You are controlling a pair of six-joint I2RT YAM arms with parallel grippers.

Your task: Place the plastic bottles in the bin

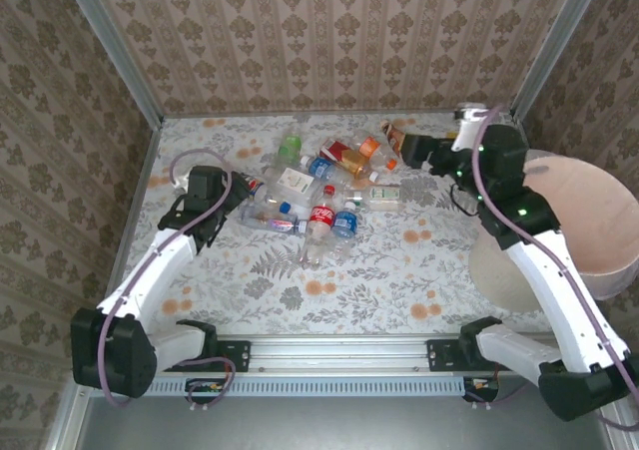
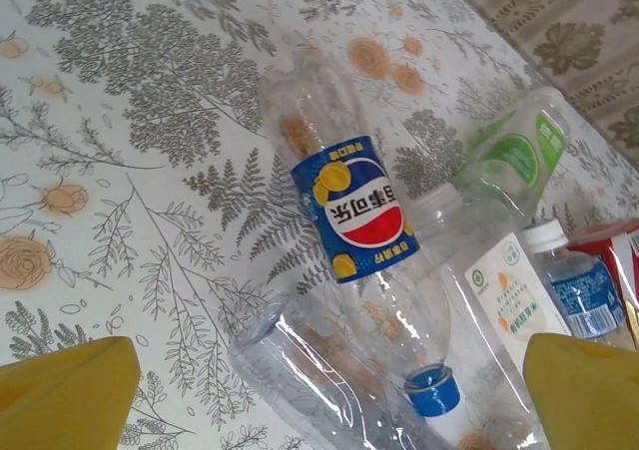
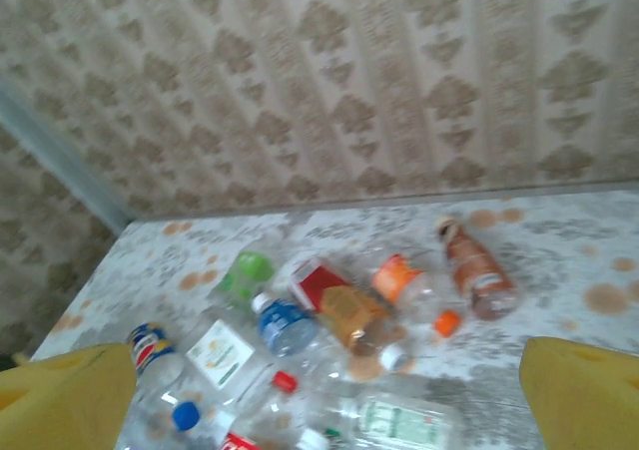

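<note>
Two robot arms work over a scatter of plastic bottles [image 1: 329,186] lying on their sides in the middle of a floral tabletop [image 1: 399,265]. The left end effector [image 1: 232,199] hangs low at the heap's left edge, its yellow fingers [image 2: 65,390] spread wide and gripping nothing. In its wrist view, a blue-labelled Pepsi bottle [image 2: 354,211] lies on the cloth just ahead. The right end effector [image 1: 401,149] stands at the heap's far right, near a brown-labelled bottle [image 3: 477,270], with its jaws also fully apart and empty. A Coca-Cola bottle [image 1: 321,216] lies at the near side of the pile. The bin [image 1: 599,211] stands off the tabletop's right edge, partly hidden behind the right arm, well apart from the bottles.
</note>
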